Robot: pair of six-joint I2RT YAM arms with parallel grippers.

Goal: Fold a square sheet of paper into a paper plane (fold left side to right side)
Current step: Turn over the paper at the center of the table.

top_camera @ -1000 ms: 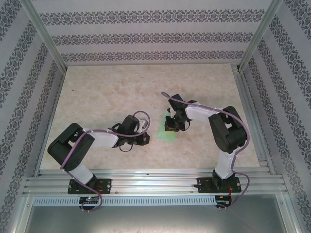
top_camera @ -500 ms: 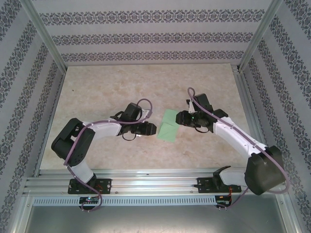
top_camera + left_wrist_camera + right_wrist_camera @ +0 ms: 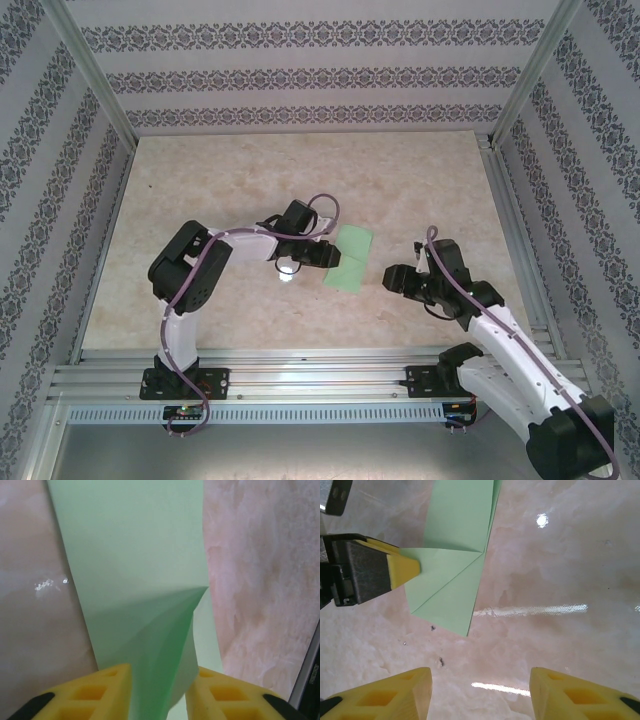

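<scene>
Right gripper (image 3: pixel 392 277) farther back from paper (image 3: pixel 350 260)

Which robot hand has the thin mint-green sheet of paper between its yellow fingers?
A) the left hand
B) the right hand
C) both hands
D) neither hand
A: a raised flap of the mint-green paper stands between the yellow fingers of the left hand, while the right hand hangs over the marbled table, apart from the paper.

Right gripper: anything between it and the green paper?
Nothing visible. Bare table lies between the open right gripper and the square sheet of paper. The left gripper is at the sheet's opposite edge, with a raised flap between its fingers.
</scene>
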